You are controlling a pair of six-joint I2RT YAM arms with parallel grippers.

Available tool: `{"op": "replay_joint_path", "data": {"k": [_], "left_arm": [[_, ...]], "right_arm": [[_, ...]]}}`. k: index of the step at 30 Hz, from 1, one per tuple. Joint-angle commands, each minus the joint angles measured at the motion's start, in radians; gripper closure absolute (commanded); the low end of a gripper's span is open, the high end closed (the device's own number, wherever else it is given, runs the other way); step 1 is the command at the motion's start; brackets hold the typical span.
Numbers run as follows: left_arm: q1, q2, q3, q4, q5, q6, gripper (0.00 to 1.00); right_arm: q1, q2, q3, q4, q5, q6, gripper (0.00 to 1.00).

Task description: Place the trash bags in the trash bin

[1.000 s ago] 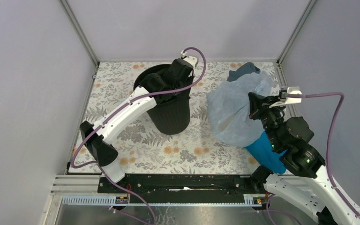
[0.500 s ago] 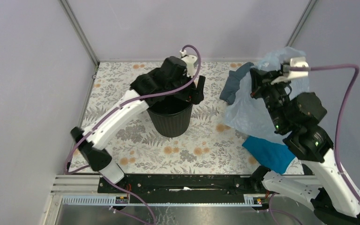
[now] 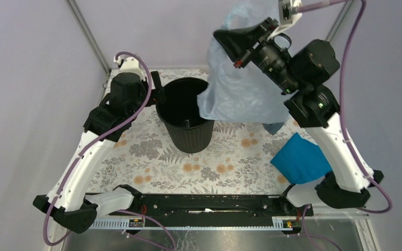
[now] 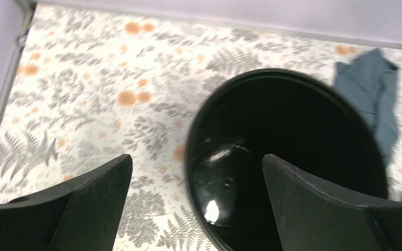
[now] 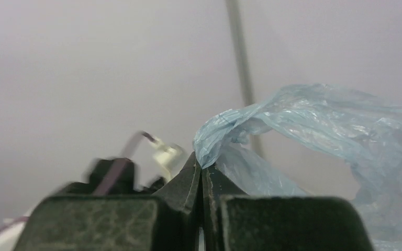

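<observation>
Trash bags (image 3: 241, 89) are hanging lengthwise over the right rim of the trash bin (image 3: 188, 138), pinched at the top in my closed right gripper (image 5: 201, 167), while my left gripper (image 4: 196, 159) is hovering wide open above the left rim.

Even soft light, blurred wrist views

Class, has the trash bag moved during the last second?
Yes. The bag has risen and swung left toward the bin, its lower corner overlapping the rim in the top view.
</observation>
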Motion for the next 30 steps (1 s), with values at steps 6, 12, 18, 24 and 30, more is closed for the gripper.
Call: {"op": "replay_joint_path", "data": {"k": [6,12,18,24,30], "left_arm": [[0.195,-0.030,-0.234,0.164,0.426,-0.078,0.05],[0.188,-0.125,-0.353,0.356,0.680,-0.167,0.33],[0.131,-0.194,-0.428,0.424,0.722,-0.294,0.40],[0.104,-0.220,-0.449,0.363,0.668,-0.302,0.37],[0.104,-0.263,-0.461,0.263,0.602,-0.290,0.24]], "right_arm": [[0.005,0.113,0.133,0.354,-0.257,0.342,1.00],[0.005,-0.034,-0.120,0.403,-0.059,0.264,1.00],[0.005,-0.120,-0.315,0.352,0.307,0.162,1.00],[0.005,-0.134,-0.311,0.321,0.242,0.192,1.00],[0.005,-0.056,-0.191,0.264,0.062,0.325,1.00]]}}
